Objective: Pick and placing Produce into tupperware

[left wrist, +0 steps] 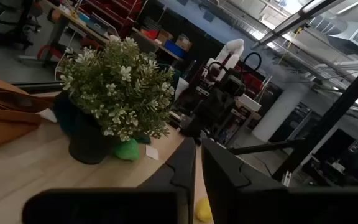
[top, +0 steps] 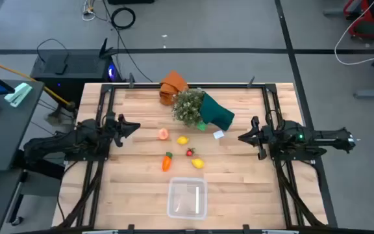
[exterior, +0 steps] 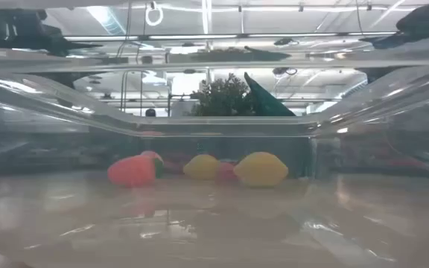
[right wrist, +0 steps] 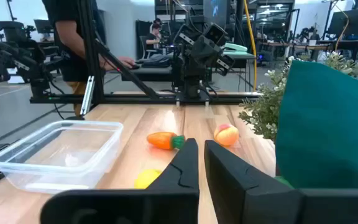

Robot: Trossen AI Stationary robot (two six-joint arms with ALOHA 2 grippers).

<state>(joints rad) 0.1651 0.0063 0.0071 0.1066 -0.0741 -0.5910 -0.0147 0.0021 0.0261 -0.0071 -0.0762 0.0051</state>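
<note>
The produce lies mid-table in the high view: a peach, a lemon, a red berry, a second lemon and a carrot. The clear tupperware sits near the table's near edge with nothing in it. My left gripper hovers shut to the left of the peach. My right gripper hovers shut to the right of the produce. The right wrist view shows the tupperware, carrot and peach. The low view looks through the tupperware wall at the carrot and the lemons.
A bushy plant in teal wrap lies behind the produce, with an orange cloth at the far edge and a small white tag beside it. A person stands beyond the table in the right wrist view. Bare wood surrounds the tupperware.
</note>
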